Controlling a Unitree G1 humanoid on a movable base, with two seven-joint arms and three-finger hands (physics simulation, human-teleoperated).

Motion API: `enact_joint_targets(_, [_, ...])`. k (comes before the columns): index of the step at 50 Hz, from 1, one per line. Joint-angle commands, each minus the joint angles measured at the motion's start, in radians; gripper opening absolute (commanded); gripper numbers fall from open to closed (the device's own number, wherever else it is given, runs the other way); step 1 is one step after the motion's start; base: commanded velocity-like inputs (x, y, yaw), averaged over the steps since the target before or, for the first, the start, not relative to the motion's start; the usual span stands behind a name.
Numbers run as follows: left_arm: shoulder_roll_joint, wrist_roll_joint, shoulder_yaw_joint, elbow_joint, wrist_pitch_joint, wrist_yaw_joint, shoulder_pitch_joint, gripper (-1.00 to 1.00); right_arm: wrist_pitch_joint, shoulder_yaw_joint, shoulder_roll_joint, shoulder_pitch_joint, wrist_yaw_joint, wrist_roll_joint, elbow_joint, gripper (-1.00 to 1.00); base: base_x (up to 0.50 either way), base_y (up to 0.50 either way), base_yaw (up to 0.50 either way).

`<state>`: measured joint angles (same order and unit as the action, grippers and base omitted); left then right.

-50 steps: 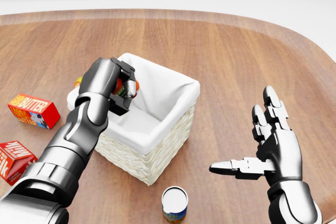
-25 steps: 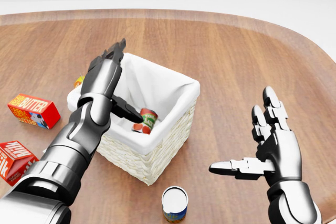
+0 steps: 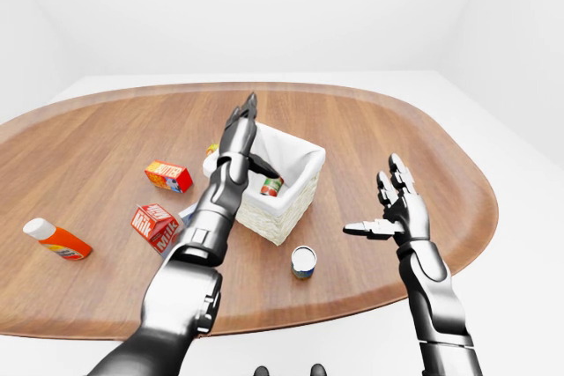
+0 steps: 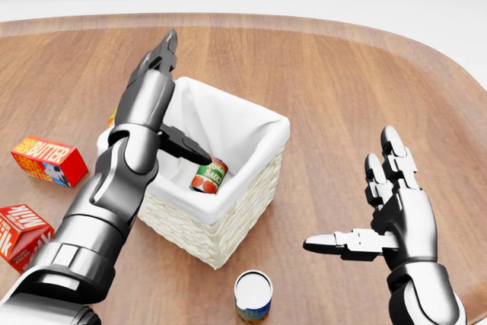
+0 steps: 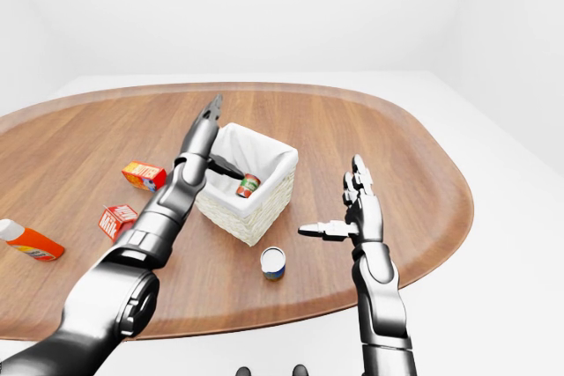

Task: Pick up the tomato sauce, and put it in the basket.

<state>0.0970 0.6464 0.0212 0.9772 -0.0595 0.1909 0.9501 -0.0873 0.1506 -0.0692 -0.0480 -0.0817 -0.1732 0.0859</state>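
Now, working from the biggest thing down: the broad oval wooden counter carries everything I can see. Near its middle sits the square woven wicker basket with its white cloth liner.

My left hand hangs over the basket's left rim in the head view, fingers spread and pointing up and away, with one dark finger reaching down into the liner. It grips nothing. My right hand hovers well apart to the right, palm open, fingers fanned, thumb pointing toward the basket, also holding nothing.

The small red and green tomato sauce can lies inside the basket on the white liner, tipped on its side with its long axis running from lower left to upper right in the head view. It sits just below and to the right of my left hand's lower finger; I cannot tell whether the two touch. The left hand is far the nearer one.

I judge the placing done, so the coming move turns on that closeness: the left hand needs to lift straight up and away so the finger does not drag the can or snag the liner.

Smaller things outside the basket: a red butter box, a second red carton, an orange bottle with a white cap, and a white-topped tin below the basket.
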Motion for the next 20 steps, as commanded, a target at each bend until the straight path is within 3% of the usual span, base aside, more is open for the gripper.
enact_joint_targets(1, [-0.010,-0.024,-0.005,-0.354,0.120,-0.115,-0.102,1.00,0.000,0.001,-0.002,-0.002,0.000,-0.001,-0.007,1.00,0.00,0.00,0.00])
enact_joint_targets(3, [-0.013,-0.023,-0.005,-0.443,0.147,-0.146,-0.125,1.00,0.000,0.003,-0.003,-0.004,0.000,-0.001,-0.009,1.00,0.00,0.00,0.00])
enact_joint_targets(20, [-0.043,-0.027,-0.001,-0.913,0.147,-0.274,-0.311,1.00,0.000,0.002,-0.002,-0.006,0.002,0.000,-0.010,1.00,0.00,0.00,0.00])
